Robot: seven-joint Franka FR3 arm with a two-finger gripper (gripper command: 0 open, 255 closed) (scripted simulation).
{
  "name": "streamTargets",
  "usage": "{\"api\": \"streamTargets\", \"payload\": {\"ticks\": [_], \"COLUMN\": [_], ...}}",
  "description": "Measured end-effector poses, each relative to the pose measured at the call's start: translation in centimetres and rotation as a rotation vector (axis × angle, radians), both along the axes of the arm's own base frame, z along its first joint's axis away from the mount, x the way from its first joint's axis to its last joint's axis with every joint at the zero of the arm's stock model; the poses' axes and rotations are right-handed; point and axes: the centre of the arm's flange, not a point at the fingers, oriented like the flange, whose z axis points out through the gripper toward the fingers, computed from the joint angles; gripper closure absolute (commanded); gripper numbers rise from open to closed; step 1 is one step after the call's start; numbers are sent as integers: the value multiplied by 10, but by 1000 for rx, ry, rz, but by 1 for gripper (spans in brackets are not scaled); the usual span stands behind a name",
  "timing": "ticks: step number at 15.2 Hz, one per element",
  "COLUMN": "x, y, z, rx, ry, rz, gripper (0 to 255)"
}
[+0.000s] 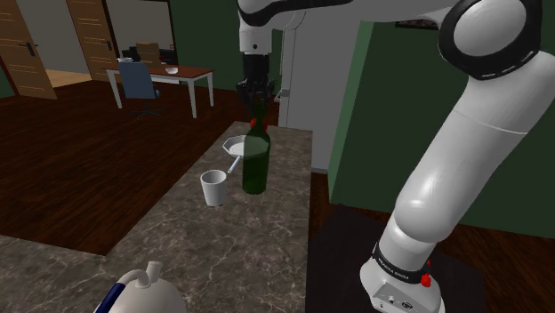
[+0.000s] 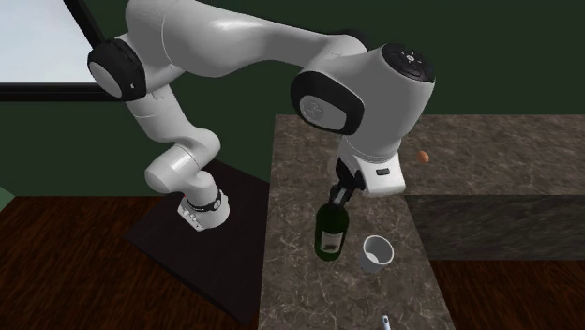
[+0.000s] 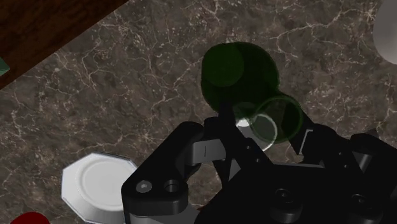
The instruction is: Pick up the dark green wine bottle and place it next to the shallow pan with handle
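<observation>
Gripper (image 3: 263, 127): nearest the wrist camera; its two black fingers are drawn narrow around the top of the bottle's neck and appear to clasp the glass on both sides
Bottle (image 1: 256, 160): dark green, upright, directly beneath the hand; it is taken by the neck, probably because the body looks too broad for the fingers
Location of bottle: on or just above the marbled counter (image 1: 178, 236), near the pan and in front of it in the shoulder view, with a white cup (image 1: 213, 188) just beside it on that view's left
Pan (image 1: 233, 145): white, shallow, eight-sided; it marks the goal, so a bottle this near suggests the task is far along
Step in hand (judgement): most likely the setting-down, with the release not yet done
Arm (image 1: 445, 178): arches over the counter and points the hand straight down, which suits a tall, top-heavy load that must land flat on its base
Cup, as hazard: close enough that a sideways shift of the bottle could knock it
Hidden: the bottle covers part of the pan in the shoulder view, but the handle is plain to see; the fingers cover one side of the pan in the wrist view
Undecided: no view settles whether the bottle's base touches the counter
Cut off: a white pot (image 1: 147, 289) with a blue handle, at the shoulder view's bottom edge
Too small to name: an orange speck (image 2: 424, 157) on the counter, well apart from the bottle
</observation>
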Motion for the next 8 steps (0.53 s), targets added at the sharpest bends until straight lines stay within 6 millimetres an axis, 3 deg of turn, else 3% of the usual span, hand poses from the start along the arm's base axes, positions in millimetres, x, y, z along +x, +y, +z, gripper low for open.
{"api": "streamTargets", "payload": {"ticks": [8], "x": [36], "y": [-101], "z": [1], "rx": [0], "ry": [1], "rz": [0], "gripper": [255]}}
